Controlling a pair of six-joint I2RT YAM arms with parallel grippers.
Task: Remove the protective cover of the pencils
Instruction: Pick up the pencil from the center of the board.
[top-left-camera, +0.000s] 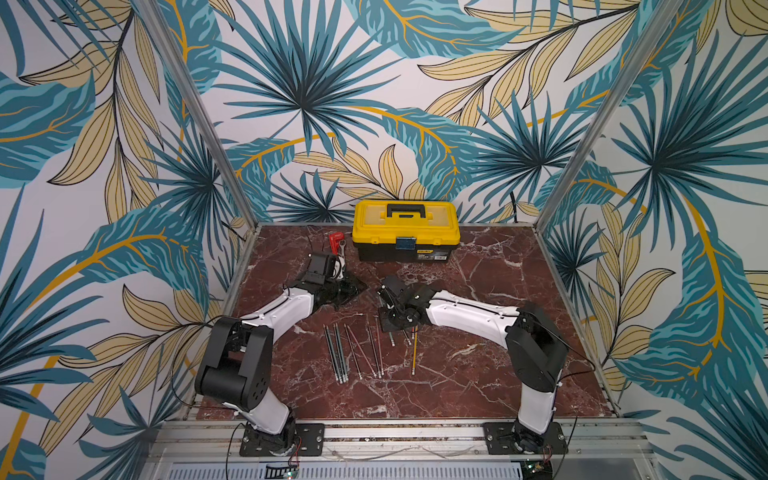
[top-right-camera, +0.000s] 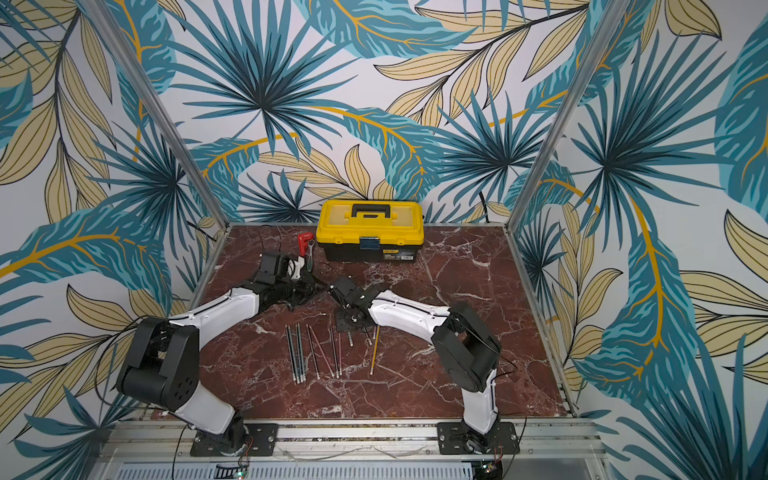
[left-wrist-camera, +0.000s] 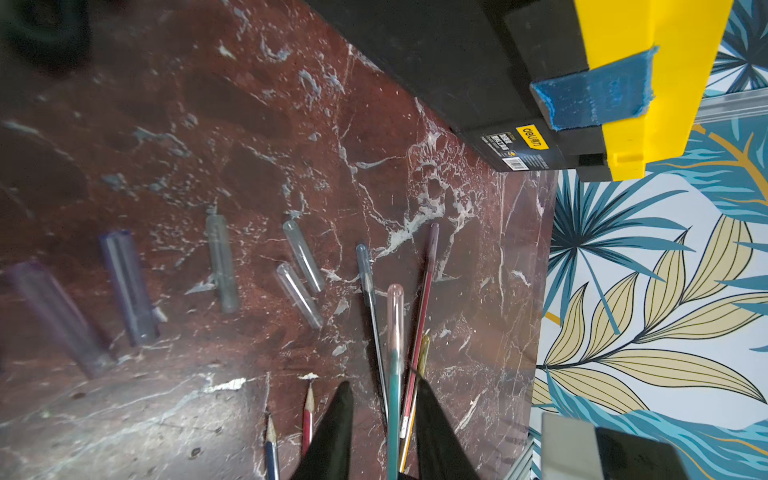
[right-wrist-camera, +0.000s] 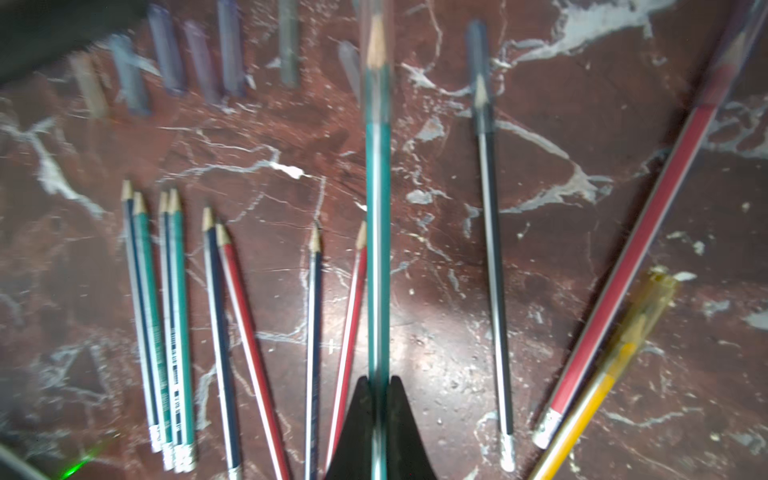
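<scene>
My right gripper (right-wrist-camera: 379, 379) is shut on a teal pencil (right-wrist-camera: 378, 249) held above the marble. A clear protective cover (left-wrist-camera: 395, 316) still sits over the pencil's tip. The capped end lies beyond the fingers of my left gripper (left-wrist-camera: 382, 384), which stand apart with a gap on either side. In both top views the two grippers (top-left-camera: 357, 289) (top-left-camera: 382, 291) meet at mid-table. Several bare pencils (right-wrist-camera: 174, 316) lie in a row. Several loose covers (left-wrist-camera: 220, 262) lie beyond them. A dark pencil (right-wrist-camera: 490, 249), a red one (right-wrist-camera: 648, 232) and a yellow one (right-wrist-camera: 602, 374) lie capped.
A yellow and black toolbox (top-left-camera: 405, 230) stands at the back of the marble table (top-left-camera: 478, 374), close behind the grippers. A red hand tool (top-left-camera: 336, 241) lies left of it. Aluminium posts and patterned walls close in the table's sides.
</scene>
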